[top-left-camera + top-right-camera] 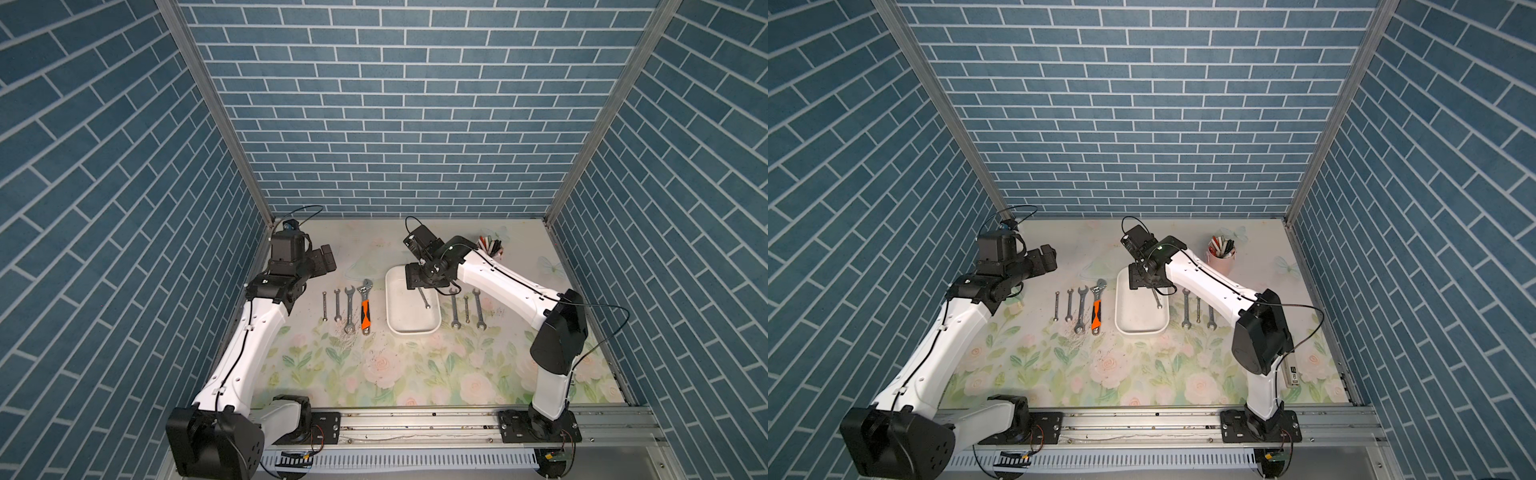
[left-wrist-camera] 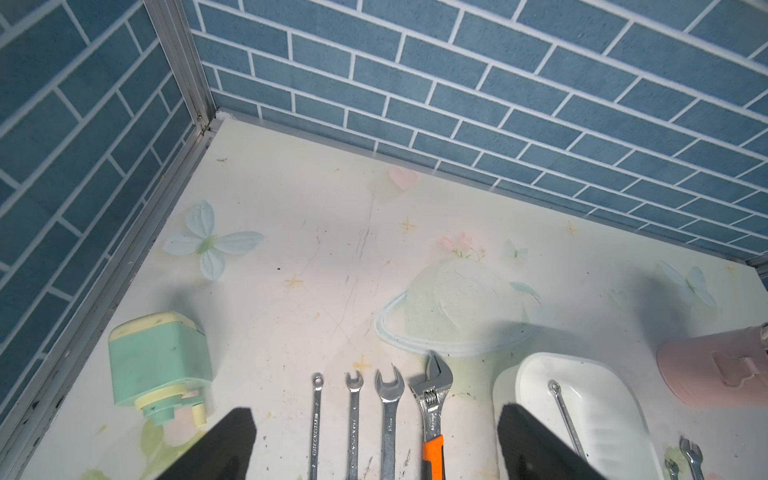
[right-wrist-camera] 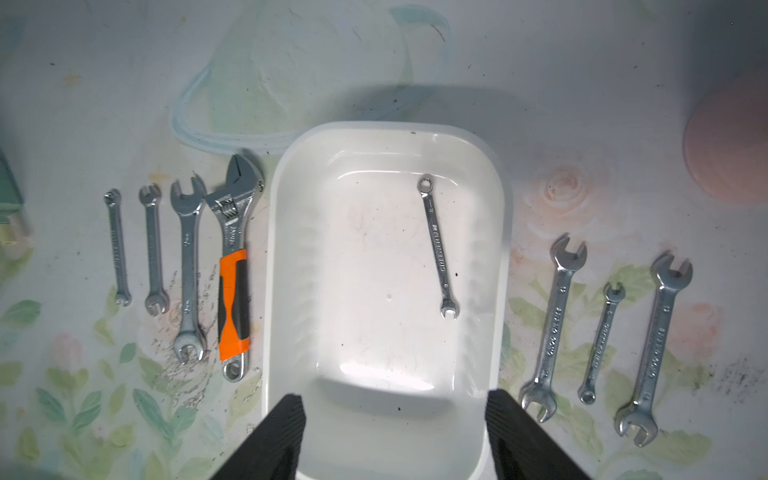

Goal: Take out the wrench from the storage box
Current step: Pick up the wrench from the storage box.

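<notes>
The right end effector [image 1: 419, 283] hangs over the far end of the storage box [image 1: 411, 330], pointing down at it. From the right wrist camera its two black fingers [image 3: 286, 432] stand wide apart with nothing between them but the white floor of the box. Nothing gripped there!

The wrench [image 3: 438, 249] lies flat inside the storage box, on the box's right half, close to that side wall. It sits at a slight slant, ring end toward the back wall and open end toward the robot. In both top views only its nearer part [image 1: 1156, 300] shows below the end effector. The fingers are clear of it, not touching.

Over on the other side, the left end effector [image 1: 324, 259] is held up near the back left corner of the table [image 1: 374, 374], well apart from the box. The left wrist camera shows its fingers [image 2: 237, 436] spread wide and empty.

Laid out on the table to the left of the box is a row of three spanners [image 1: 337, 305] and an orange-handled adjustable wrench [image 1: 365, 307], which is just beside the box. To the right, three more spanners [image 1: 466, 309] lie side by side. A pink cup of pens [image 1: 1222, 254] stands behind the right arm, and a mint-green gadget [image 2: 158, 361] lies by the left wall.
</notes>
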